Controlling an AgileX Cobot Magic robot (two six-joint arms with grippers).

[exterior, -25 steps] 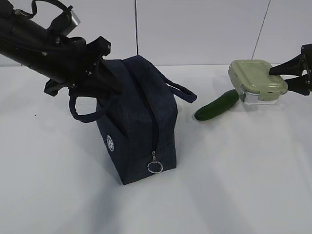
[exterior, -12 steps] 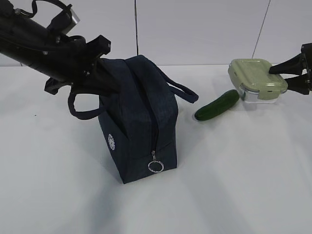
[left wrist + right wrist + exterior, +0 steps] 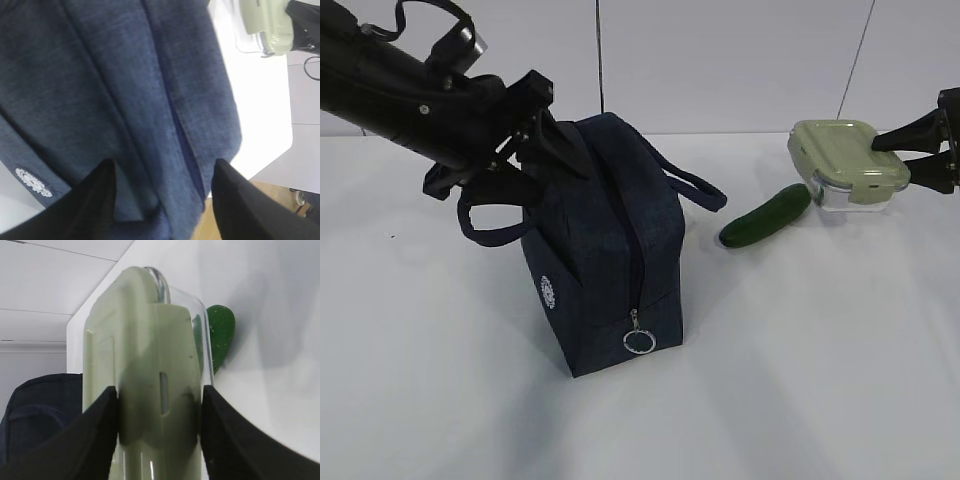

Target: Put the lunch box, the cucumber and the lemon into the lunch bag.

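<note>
Left gripper [image 3: 548,155]: jaws spreading apart over lunch bag [image 3: 605,250], gripping nothing.
Right gripper [image 3: 892,154]: clamping lunch box [image 3: 847,163] beside cucumber [image 3: 766,216].

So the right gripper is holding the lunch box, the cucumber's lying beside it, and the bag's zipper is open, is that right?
Yes: the zipper on the bag is open, with its ring pull hanging at the end of the seam, as the exterior view shows. The rest holds too: the right gripper clamps the lunch box, and the cucumber lies beside it.
</note>
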